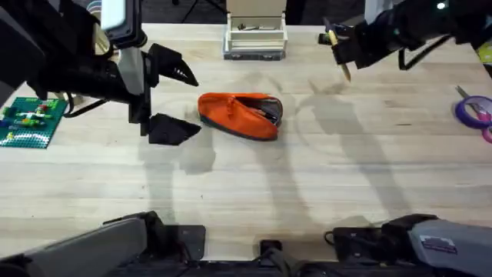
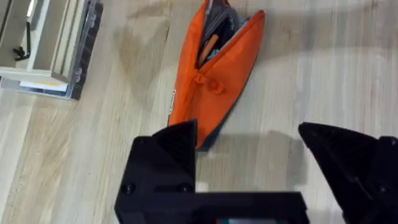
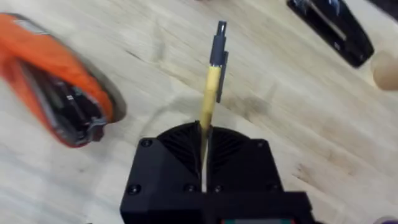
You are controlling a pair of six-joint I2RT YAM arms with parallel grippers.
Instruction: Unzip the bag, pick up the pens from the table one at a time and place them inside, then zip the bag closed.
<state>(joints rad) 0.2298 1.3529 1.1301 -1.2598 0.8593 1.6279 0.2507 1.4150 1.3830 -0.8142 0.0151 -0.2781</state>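
1. Bag (image 1: 240, 115) lies on its side near the middle of the table (image 1: 254, 192). It is orange, its zipper is open, and its mouth gapes toward the right. The left wrist view shows items already inside.
2. Left gripper (image 1: 175, 100) hovers just beside the bag's closed end with its fingers wide apart, holding nothing. In its own view the bag's end lies between the two fingers (image 2: 168, 155), though whether they touch the bag I cannot tell.
3. Right gripper (image 3: 204, 134) is raised over the far right of the table, well apart from the bag, with its fingers clamped together on a pen (image 3: 212, 81).
4. Pen is yellow with a dark tip and clip, and sticks out well beyond the fingers on both sides, so the hold looks to be near the middle.
5. Likely trouble: the bag's mouth is a narrow slit facing sideways, so a free end could catch the fabric lip and push the unheld bag away, or the pen could pivot in the grip and fall on the table.
6. Stapler (image 3: 333, 28) lies nearby but looks clear of the path.
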